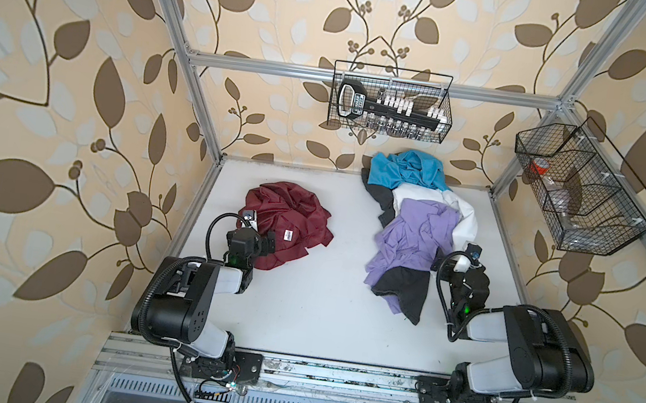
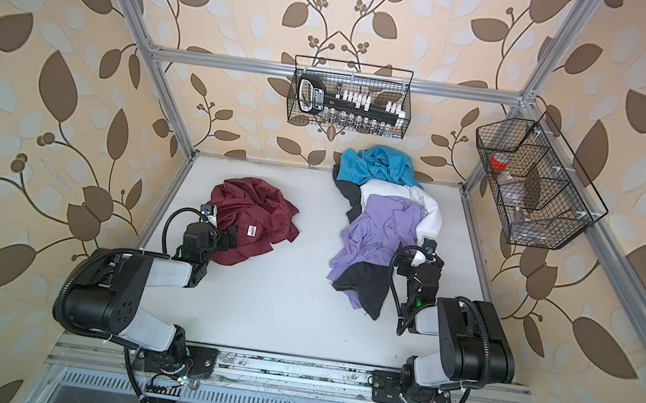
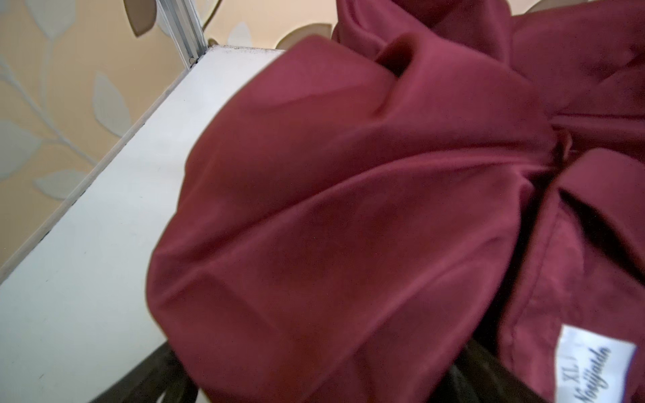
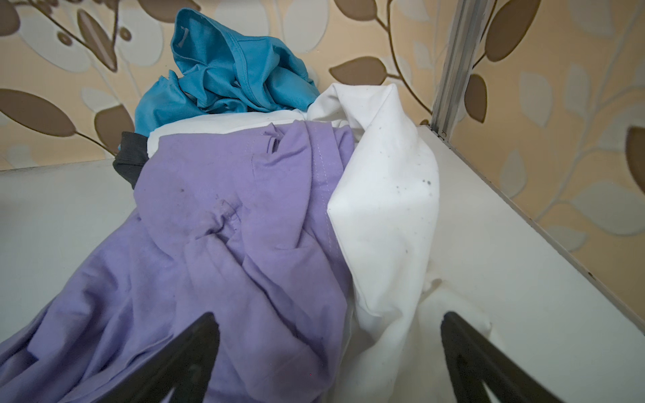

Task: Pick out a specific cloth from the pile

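Dark maroon cloth [image 1: 290, 211] with white label [image 1: 288, 235], turquoise-blue garment [image 1: 400, 172], lavender garment [image 1: 413, 234], white garment [image 4: 384, 209] flecked with dark specks, dark grey garment [image 1: 406, 292], white table [image 1: 319, 319], beige wallpaper [image 1: 74, 96] with brown leaf pattern, black wire basket [image 1: 387, 128]

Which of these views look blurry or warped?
Left wrist view: the cloth is close, soft and smeared, its label partly legible. Right wrist view: the pile is sharp and evenly lit. Both top views: frame posts splay outward, light even.
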### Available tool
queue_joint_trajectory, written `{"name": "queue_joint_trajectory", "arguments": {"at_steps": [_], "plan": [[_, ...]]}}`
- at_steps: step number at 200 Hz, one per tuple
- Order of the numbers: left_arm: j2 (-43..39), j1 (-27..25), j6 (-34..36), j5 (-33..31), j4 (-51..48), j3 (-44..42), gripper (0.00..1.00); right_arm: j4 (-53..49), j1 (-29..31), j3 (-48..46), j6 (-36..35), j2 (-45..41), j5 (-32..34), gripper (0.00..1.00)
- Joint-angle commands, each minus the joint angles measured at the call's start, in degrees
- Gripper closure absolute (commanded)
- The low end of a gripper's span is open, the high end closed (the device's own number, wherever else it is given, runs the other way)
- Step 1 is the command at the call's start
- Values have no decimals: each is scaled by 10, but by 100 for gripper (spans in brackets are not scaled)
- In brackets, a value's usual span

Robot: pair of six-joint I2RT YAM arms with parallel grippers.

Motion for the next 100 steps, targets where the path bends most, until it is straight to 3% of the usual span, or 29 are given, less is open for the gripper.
{"name": "queue_joint_trajectory", "arguments": {"at_steps": [1,100], "plan": [[-1,2,-5,5,0,7,1,5,-1,8,-6,1,-8,0],[0,2,-3,8,-4,9,1,0,-1,12,-15,2,-30,0]]}}
